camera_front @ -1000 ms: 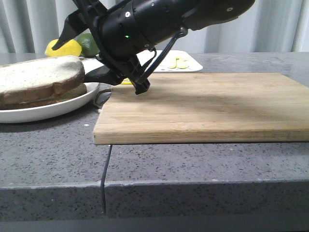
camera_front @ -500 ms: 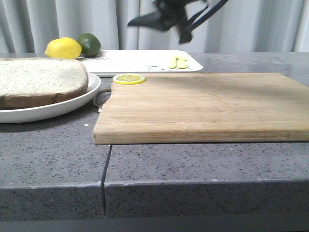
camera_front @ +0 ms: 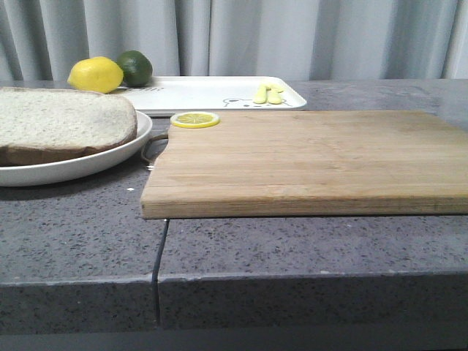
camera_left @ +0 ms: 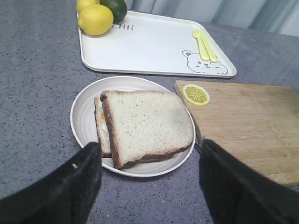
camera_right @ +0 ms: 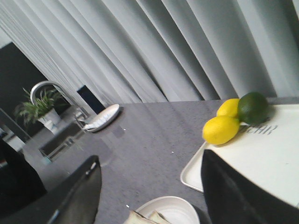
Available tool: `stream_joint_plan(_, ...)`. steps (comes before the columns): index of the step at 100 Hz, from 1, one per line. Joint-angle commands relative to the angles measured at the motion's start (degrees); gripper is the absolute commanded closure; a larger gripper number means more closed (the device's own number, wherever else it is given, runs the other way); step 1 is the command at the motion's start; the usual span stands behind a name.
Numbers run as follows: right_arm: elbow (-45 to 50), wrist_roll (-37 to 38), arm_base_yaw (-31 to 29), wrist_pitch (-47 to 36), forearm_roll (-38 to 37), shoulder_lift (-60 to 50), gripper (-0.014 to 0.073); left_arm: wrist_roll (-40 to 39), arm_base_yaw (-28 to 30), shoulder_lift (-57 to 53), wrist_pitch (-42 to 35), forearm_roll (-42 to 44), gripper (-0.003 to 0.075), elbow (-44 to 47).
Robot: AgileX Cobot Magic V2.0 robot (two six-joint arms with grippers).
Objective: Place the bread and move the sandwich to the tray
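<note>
1. On the left side of the grey worktop (camera_front: 307,241) we see the sandwich (camera_left: 142,125) lying on a round white plate (camera_left: 84,121), the plate standing near the worktop's front edge.
2. The top slice of bread (camera_front: 62,121) covers the lower slice, which sticks out at one side in the left wrist view; a little of the egg shows between them.
3. We see our left gripper (camera_left: 149,184) hanging above the plate with its two black fingers (camera_left: 70,179) spread wide apart, nothing between them and touching nothing.
4. Behind the plate, toward the worktop's back edge, lies the white tray (camera_left: 149,44) with its bear print; its middle is bare.
5. On the tray's left end sit two lemons (camera_left: 95,18) and a lime (camera_left: 114,7), touching one another.
6. On the tray's right end lies a small yellow fork (camera_left: 203,44) beside the bear.
7. Right of the plate and just beside it lies a wooden cutting board (camera_front: 307,157), reaching toward the worktop's right edge, with a lemon slice (camera_front: 194,119) on its back left corner.
8. Our right gripper (camera_right: 149,186) is raised and looks toward the curtains (camera_right: 163,46); its fingers (camera_right: 74,196) stand wide apart and hold nothing.
</note>
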Motion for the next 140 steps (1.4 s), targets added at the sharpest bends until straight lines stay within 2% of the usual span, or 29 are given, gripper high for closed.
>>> stream_joint_plan(1,-1.69,-1.95,-3.77,5.37,-4.28,-5.52,0.0122,0.05,-0.01,0.91,-3.77,-1.77,0.0304,-1.99)
stream_joint_plan(19,-1.01,-2.06,-9.98,6.56,-14.78,-11.73,0.0122,0.05,-0.01,0.91,-3.77,-1.77,0.0304,-1.99)
stream_joint_plan(36,2.75,-5.83,-13.56,5.79,-16.02,-16.31,0.0122,0.05,-0.01,0.91,-3.77,-1.77,0.0304,-1.99)
stream_joint_plan(58,10.91,-10.12,-13.76,3.35,-15.96,-21.0,0.0122,0.05,-0.01,0.91,-3.77,-1.77,0.0304,-1.99)
stream_joint_plan(72,17.84,-11.9,-13.47,-4.47,-15.96,-25.93,0.0122,0.05,-0.01,0.91,-3.77,-1.77,0.0304,-1.99)
stream_joint_plan(89,24.82,-16.12,-8.28,-23.59,-15.96,-32.79,0.0122,0.05,-0.01,0.91,-3.77,-1.77,0.0304,-1.99)
stream_joint_plan(103,29.9,-18.47,-3.63,-36.29,-15.96,-38.79,0.0122,0.05,-0.01,0.91,-3.77,-1.77,0.0304,-1.99)
stream_joint_plan(120,34.73,-20.03,0.77,-43.88,-15.96,-45.6,0.0122,0.05,-0.01,0.91,-3.77,-1.77,0.0304,-1.99)
stream_joint_plan(140,38.24,-20.03,3.48,-46.32,-15.96,-48.48,0.0122,0.05,-0.01,0.96,-4.41,-1.77,0.0304,-1.99)
